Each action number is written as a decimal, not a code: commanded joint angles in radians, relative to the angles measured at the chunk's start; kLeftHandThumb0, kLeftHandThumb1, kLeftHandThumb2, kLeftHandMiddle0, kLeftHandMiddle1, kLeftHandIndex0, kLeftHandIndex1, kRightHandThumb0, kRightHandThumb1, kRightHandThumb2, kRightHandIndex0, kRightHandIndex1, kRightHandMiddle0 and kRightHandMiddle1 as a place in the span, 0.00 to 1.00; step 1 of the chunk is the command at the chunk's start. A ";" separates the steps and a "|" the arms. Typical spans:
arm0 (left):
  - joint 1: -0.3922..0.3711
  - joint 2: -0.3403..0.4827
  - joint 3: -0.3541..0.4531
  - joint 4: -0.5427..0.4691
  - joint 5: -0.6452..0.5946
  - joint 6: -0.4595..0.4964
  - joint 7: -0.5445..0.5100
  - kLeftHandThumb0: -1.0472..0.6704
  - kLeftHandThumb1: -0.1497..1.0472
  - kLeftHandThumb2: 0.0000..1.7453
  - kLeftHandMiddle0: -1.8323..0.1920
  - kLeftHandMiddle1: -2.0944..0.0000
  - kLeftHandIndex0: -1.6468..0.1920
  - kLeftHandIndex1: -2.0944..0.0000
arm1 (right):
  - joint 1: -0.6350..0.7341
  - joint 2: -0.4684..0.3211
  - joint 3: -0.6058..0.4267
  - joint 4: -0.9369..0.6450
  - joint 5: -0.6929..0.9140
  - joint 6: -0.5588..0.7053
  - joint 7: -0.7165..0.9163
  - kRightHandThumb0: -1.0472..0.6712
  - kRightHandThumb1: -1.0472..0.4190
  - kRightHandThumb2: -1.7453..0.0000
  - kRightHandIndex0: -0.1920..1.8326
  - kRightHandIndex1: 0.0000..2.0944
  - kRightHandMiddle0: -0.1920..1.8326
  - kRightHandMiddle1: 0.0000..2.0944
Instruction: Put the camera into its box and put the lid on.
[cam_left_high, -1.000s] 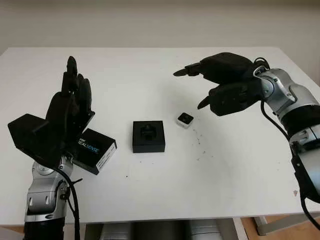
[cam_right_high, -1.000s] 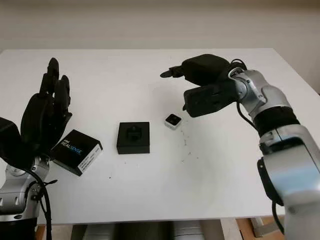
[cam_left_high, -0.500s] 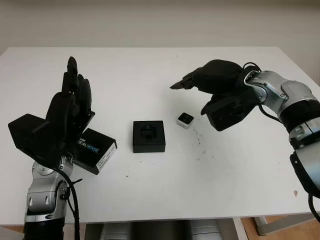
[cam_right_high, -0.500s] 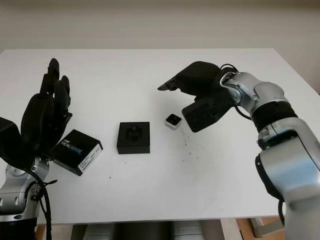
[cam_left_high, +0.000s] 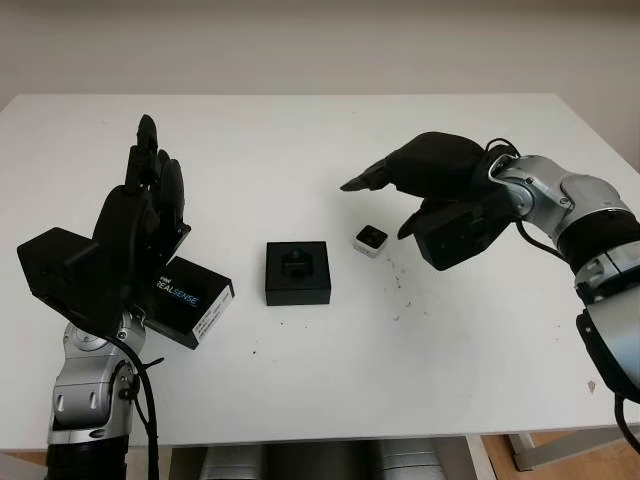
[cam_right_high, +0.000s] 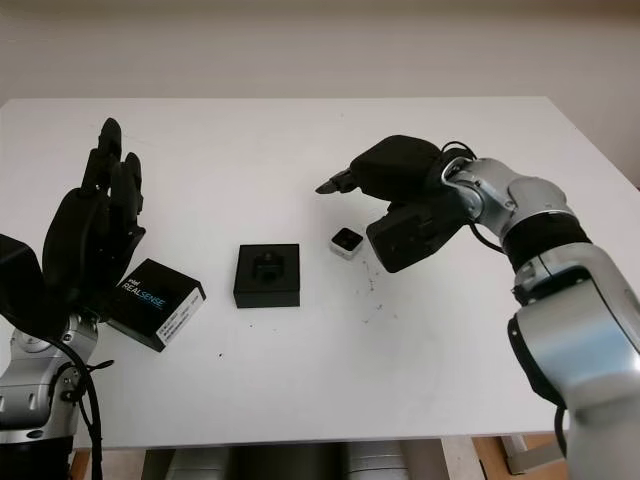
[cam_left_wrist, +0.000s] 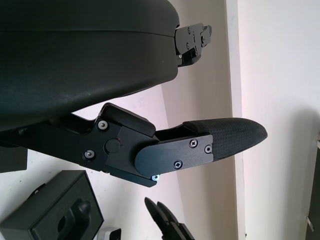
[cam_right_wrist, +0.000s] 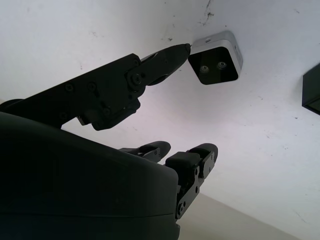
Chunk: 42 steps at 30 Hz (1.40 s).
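While the open right hand (cam_left_high: 400, 195) hovered beside the camera (cam_left_high: 370, 239), lying on the surface (cam_left_high: 330, 390) right of its box (cam_left_high: 297, 272), this small, rigid, probably light cube looked best pinched across opposite sides.

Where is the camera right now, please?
The camera sits on the white table, just right of the open box near the centre, with the right robot hand, open, just beside it.

A white desk (cam_left_high: 300, 380) spans the scene, its surface marked with small dark specks (cam_left_high: 398, 285). Behind it rises a plain pale wall (cam_left_high: 320, 45). Wooden flooring (cam_left_high: 560, 455) shows below.
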 joint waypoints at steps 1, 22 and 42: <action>0.006 0.007 0.001 -0.016 0.003 0.004 0.003 0.10 1.00 0.37 1.00 1.00 1.00 1.00 | 0.009 0.001 0.007 0.004 -0.005 -0.005 -0.018 0.40 0.16 0.97 0.32 0.05 0.32 0.04; 0.014 0.007 0.003 -0.020 0.000 0.007 -0.001 0.11 1.00 0.36 1.00 1.00 1.00 1.00 | 0.017 0.035 0.083 0.059 -0.056 0.020 -0.083 0.40 0.17 0.97 0.33 0.04 0.34 0.03; 0.030 0.006 0.003 -0.032 0.002 0.007 0.007 0.12 1.00 0.36 1.00 1.00 1.00 1.00 | 0.037 0.065 0.149 0.131 -0.119 0.062 -0.299 0.40 0.15 0.97 0.39 0.06 0.38 0.04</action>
